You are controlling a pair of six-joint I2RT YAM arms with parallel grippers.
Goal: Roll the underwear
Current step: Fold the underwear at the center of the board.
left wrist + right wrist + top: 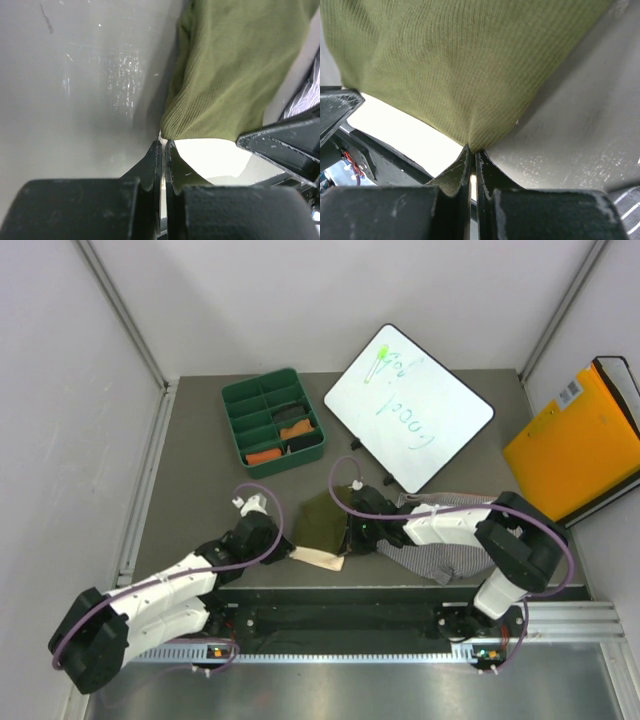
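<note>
Left end effector (163, 146) and right end effector (471, 150) clench the olive green briefs (322, 518); roll both corners evenly.

Green tray (229, 420), whiteboard (408, 408), orange folder (575, 445)

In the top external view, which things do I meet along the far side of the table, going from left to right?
Green plastic divided tray → white rectangular whiteboard → orange flat folder.
</note>
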